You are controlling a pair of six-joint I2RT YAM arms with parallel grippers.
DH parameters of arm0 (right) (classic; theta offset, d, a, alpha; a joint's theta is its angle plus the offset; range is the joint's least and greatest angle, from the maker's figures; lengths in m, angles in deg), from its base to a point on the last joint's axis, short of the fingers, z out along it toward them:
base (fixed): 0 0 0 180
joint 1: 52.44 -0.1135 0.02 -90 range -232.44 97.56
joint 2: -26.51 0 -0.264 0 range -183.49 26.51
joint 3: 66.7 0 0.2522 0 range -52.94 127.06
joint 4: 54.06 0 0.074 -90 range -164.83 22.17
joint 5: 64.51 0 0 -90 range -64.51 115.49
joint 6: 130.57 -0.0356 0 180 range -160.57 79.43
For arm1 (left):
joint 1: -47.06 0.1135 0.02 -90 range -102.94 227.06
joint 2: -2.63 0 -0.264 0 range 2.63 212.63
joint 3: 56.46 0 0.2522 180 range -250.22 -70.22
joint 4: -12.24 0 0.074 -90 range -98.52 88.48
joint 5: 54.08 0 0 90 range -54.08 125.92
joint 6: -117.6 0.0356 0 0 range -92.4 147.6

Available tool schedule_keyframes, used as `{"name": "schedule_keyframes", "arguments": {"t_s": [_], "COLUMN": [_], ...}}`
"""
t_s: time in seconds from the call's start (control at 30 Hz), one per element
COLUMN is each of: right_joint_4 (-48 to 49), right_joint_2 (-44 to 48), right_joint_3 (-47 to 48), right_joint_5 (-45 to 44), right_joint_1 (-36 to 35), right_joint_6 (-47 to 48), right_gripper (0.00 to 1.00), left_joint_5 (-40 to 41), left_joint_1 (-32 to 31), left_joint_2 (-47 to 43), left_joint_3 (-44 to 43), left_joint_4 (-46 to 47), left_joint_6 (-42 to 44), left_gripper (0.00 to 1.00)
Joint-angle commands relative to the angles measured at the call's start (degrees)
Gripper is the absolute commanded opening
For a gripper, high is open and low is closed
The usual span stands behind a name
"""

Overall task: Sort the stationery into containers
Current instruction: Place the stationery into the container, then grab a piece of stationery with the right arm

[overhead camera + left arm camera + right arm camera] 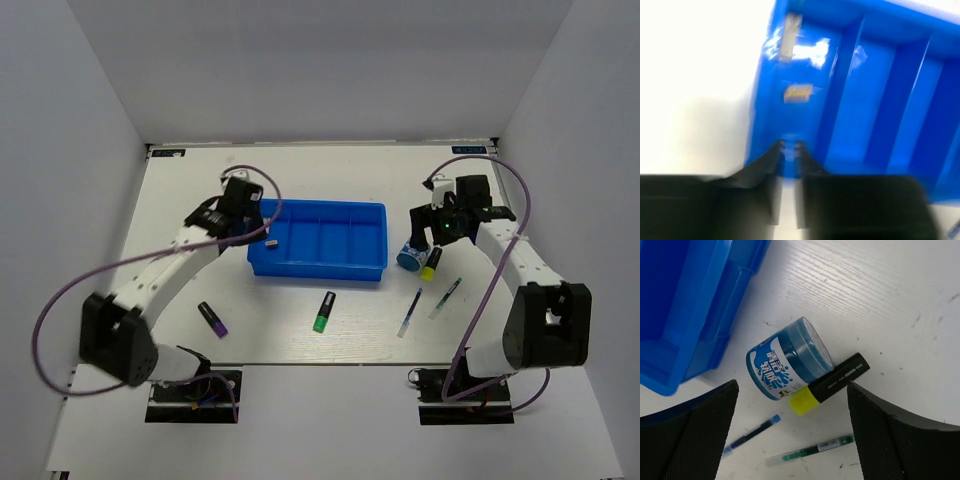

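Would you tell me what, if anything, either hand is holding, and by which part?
Nothing is held. The right hand hangs open above the tub and yellow marker; the left hand shows a narrow, seemingly empty gap.

— What kind of place are we in?
— A robotics lab cell, we'd say. We see a white table (270, 335) closed in by plain white walls (70, 150) on three sides.
— And what else tells us?
— The left arm (165, 268) and right arm (525, 262) are bolted to black base plates (195, 395) at the near edge, and purple cables (36, 335) loop off them.
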Motion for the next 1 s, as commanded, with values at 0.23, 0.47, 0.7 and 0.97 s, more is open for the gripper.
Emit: {"name": "schedule_keyframes", "arguments": {"t_s": [0.23, 0.47, 0.7, 0.97], "right_joint_4": [-3.09, -4.49, 0.77, 3.34], "right_joint_2": [-7.96, -14.64, -16.67, -11.94], "right_joint_3": [-0.80, 3.59, 1.23, -2.38], "right_joint_5": [10.02, 11.07, 8.97, 6.60], "right_joint_1": [1.19, 0.58, -0.91, -0.48], "right_joint_6": [36.15, 38.89, 37.67, 36.70], "right_gripper": [0.90, 0.90, 0.86, 0.00], "left_joint_5": [-1.90, -3.31, -2.09, -1.91], "left_joint_1": [6.59, 8.27, 8.97, 10.90], "left_joint_2": [-33.22, -35.25, -36.04, -35.78], "left_joint_3": [22.87, 28.59, 27.89, 29.03], "left_joint_4": [-11.96, -12.67, -13.90, -15.30], "left_joint_6": [-0.69, -0.16, 0.99, -0.77], "left_gripper": [0.70, 0.70, 0.70, 0.67]}}
